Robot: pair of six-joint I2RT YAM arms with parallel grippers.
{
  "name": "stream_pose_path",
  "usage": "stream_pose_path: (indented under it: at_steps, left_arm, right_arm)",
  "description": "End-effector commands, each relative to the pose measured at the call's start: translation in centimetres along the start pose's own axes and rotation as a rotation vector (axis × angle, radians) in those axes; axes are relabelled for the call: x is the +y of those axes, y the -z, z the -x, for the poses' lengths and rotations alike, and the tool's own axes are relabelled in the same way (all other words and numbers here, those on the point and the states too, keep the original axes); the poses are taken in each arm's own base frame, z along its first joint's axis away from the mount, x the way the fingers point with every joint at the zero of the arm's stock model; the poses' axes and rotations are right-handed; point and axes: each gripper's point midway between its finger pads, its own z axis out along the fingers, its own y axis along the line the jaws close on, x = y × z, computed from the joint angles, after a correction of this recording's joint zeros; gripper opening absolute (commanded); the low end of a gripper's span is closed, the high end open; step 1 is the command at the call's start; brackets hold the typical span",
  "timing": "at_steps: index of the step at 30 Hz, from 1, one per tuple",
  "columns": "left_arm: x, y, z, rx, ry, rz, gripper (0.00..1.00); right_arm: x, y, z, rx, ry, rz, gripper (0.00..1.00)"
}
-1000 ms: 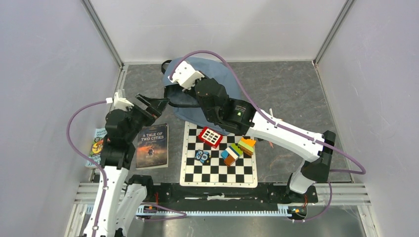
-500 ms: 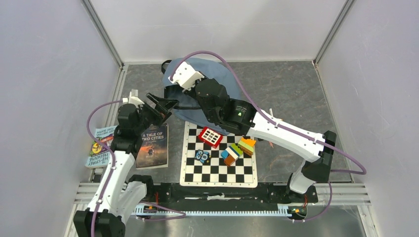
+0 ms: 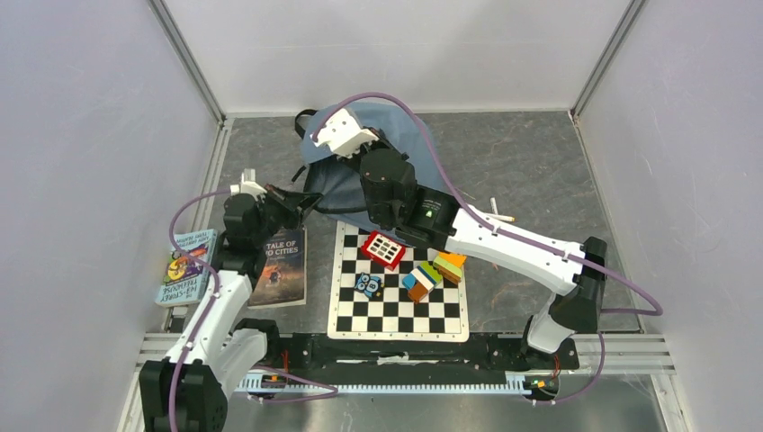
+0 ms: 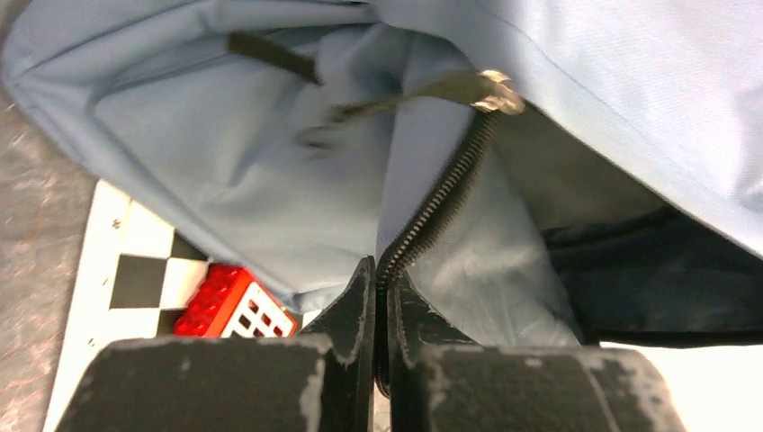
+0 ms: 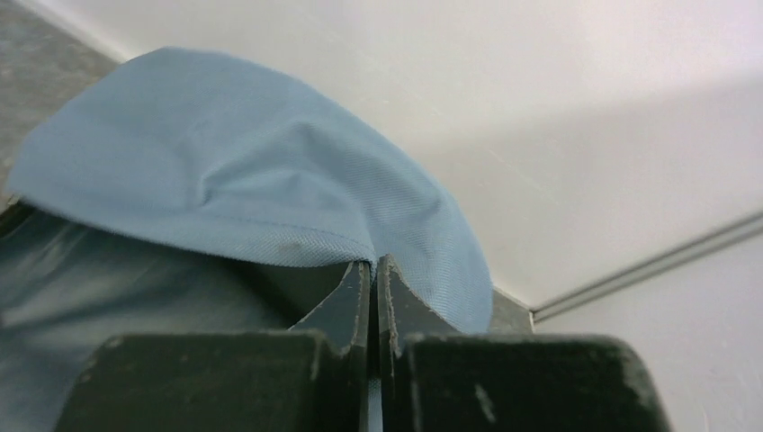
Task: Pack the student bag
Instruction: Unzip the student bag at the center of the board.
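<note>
student bag (image 3: 400,130) is floppy (likely light), grab seams: left end effector (image 4: 378,270) clamped on zipper edge (image 4: 432,211), right end effector (image 5: 373,270) clamped on flap (image 5: 225,180)

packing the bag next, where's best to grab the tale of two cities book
Probably the book's long edge facing the chessboard, coming from above: it lies flat, and a strip of bare table beside that edge leaves room for jaws.

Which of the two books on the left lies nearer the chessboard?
The dark book, titled A Tale of Two Cities. It lies just left of the chessboard, while the teal-covered book sits farther out, toward the side wall.
</note>
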Motion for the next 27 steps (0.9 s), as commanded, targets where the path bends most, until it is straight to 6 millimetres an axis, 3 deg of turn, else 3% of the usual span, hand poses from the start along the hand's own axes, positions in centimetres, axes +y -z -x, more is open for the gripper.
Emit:
stream_pose_path:
  at_steps: [1,9,15,22,27]
  left_arm:
    - [3.4,-0.1,-0.3,-0.041,0.067,0.081,0.02]
    - [8.0,0.8,0.6,-0.083,0.040,0.263,0.02]
    - [8.6,2.3,2.4,-0.141,-0.003,0.316,0.02]
    - [11.4,3.0,1.7,-0.126,0.019,0.398,0.02]
    - [11.2,3.3,1.7,-0.124,-0.006,0.390,0.04]
  right_arm:
    - [-7.7,-0.5,2.5,-0.008,-0.105,-0.268,0.00]
    - [-13.8,-4.1,2.5,-0.031,-0.156,-0.370,0.00]
    - [-18.7,-5.4,2.4,-0.077,-0.257,-0.432,0.00]
    - [-19.8,-6.3,1.4,-0.082,-0.301,-0.443,0.00]
    - [-18.1,-6.0,1.4,-0.130,-0.326,-0.330,0.00]
